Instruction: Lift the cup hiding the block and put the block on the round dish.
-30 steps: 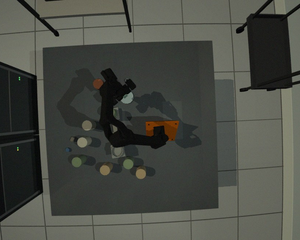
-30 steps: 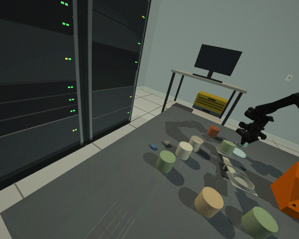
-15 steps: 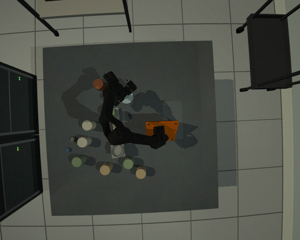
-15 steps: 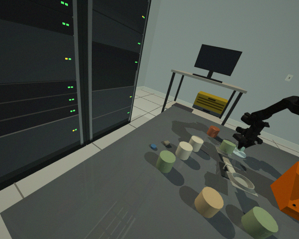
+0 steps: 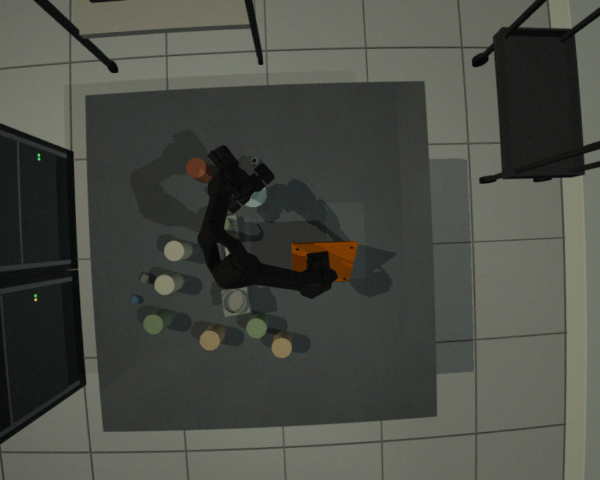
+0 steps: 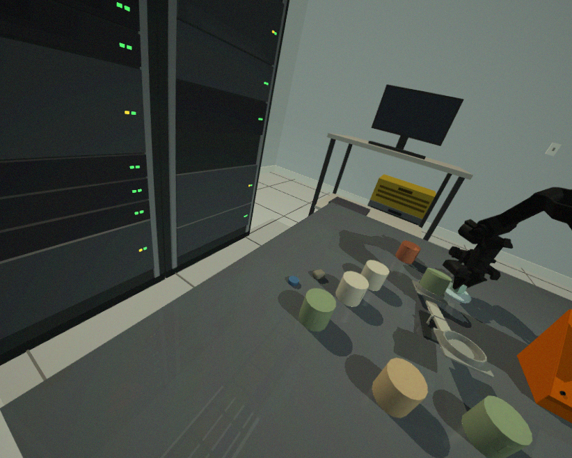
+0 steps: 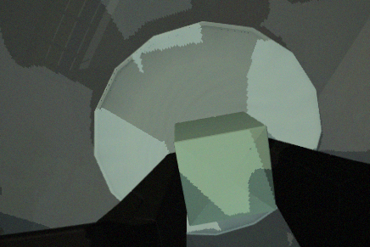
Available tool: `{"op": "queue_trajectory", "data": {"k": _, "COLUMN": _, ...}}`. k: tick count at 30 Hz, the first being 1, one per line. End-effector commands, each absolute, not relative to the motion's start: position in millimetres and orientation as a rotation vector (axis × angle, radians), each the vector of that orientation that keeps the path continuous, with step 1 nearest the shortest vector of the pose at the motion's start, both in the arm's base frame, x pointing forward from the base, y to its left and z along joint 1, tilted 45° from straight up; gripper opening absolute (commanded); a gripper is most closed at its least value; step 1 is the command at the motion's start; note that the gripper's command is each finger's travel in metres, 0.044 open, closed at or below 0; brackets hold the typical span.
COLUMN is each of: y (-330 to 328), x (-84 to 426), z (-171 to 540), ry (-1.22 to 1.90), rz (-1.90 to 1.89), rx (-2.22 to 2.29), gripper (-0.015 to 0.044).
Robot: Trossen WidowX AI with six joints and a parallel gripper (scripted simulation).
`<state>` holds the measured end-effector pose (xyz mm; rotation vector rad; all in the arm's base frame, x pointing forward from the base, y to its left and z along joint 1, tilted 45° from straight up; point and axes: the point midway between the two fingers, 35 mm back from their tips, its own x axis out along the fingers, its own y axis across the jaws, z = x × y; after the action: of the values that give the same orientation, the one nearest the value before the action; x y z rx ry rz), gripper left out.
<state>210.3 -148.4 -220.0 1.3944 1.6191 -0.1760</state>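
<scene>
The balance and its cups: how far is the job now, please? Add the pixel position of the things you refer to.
Done, it seems: one end of the balance [image 6: 438, 317] is uncovered, while a green cup [image 6: 435, 281] stands on the other. In hand: the gripper [image 6: 458, 282] [image 7: 217, 155] holds the green block [image 7: 221, 168] at the round dish [image 5: 255, 198] [image 6: 460, 295] [image 7: 284, 92]. Left: release it there, then move the arm clear.

pale green block, over round pale dish
</scene>
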Motion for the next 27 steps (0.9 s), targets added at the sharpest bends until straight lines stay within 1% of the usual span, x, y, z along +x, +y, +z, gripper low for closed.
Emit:
{"op": "queue_trajectory", "data": {"k": 1, "y": -149, "x": 211, "z": -220, "ry": 1.619, "rz": -0.175, "rx": 1.392, "gripper": 0.0184}}
{"op": "queue_trajectory", "data": {"k": 11, "y": -154, "x": 210, "z": -215, "ry": 1.618, "rz": -0.176, "rx": 1.393, "gripper": 0.044}}
{"op": "queue_trajectory", "data": {"k": 15, "y": -184, "x": 206, "z": -185, "ry": 1.613, "rz": -0.18, "rx": 1.398, "gripper": 0.044}}
{"op": "queue_trajectory", "data": {"k": 22, "y": -190, "x": 204, "z": -178, "ry": 1.612, "rz": -0.181, "rx": 1.399, "gripper": 0.044}}
{"op": "queue_trajectory", "data": {"k": 27, "y": -218, "x": 198, "z": -148, "ry": 1.603, "rz": -0.187, "rx": 1.404, "gripper": 0.044}}
